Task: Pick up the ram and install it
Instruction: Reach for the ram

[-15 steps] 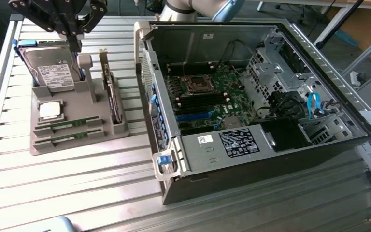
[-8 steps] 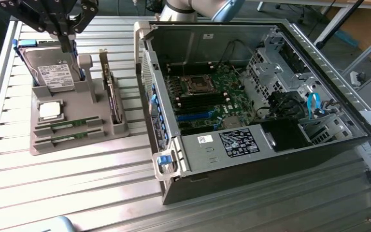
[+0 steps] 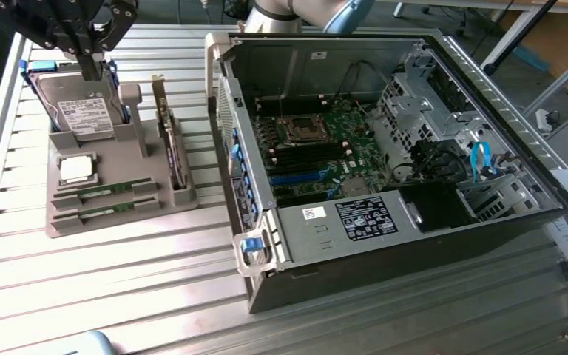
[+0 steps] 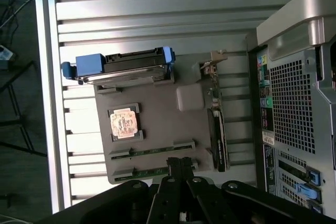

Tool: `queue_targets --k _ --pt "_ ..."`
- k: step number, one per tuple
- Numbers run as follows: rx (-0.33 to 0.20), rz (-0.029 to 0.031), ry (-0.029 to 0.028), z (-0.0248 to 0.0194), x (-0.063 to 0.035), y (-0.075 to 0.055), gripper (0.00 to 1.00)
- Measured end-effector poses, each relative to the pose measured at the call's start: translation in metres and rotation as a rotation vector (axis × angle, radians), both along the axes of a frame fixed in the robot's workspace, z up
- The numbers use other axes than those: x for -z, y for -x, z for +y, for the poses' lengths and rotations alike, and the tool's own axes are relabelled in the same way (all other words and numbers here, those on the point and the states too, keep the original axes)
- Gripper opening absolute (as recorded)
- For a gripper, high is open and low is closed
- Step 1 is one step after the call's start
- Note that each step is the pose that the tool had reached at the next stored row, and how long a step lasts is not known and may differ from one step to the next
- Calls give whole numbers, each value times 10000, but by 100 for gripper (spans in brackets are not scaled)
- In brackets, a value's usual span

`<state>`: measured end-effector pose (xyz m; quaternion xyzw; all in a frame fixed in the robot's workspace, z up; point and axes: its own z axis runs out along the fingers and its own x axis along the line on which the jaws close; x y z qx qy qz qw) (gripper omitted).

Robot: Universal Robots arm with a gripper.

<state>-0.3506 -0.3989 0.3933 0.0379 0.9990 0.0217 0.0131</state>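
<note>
Place: robotics lab or workshop, set up for computer assembly.
Bench: ribbed metal-slat table (image 3: 116, 296).
3 o'clock: opened desktop computer case (image 3: 304, 229), motherboard (image 3: 333, 140) exposed.
9 o'clock: grey parts fixture (image 3: 97, 225) holding loose components.
12 o'clock: robot arm (image 3: 289, 11).

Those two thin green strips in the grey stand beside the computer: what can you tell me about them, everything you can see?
They are two ram sticks, one and its twin, long, thin green circuit boards. Each stands on its long edge in its own slot of the grey holder, parallel to the other, near the square silver processor chip. The holder lies on the ribbed metal table beside the open computer case. Only the holder touches them; neither is installed yet.
</note>
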Motion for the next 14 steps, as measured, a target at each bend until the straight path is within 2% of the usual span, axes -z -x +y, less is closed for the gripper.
queue_targets --k 14 --pt "1 0 0 0 0 219 11"
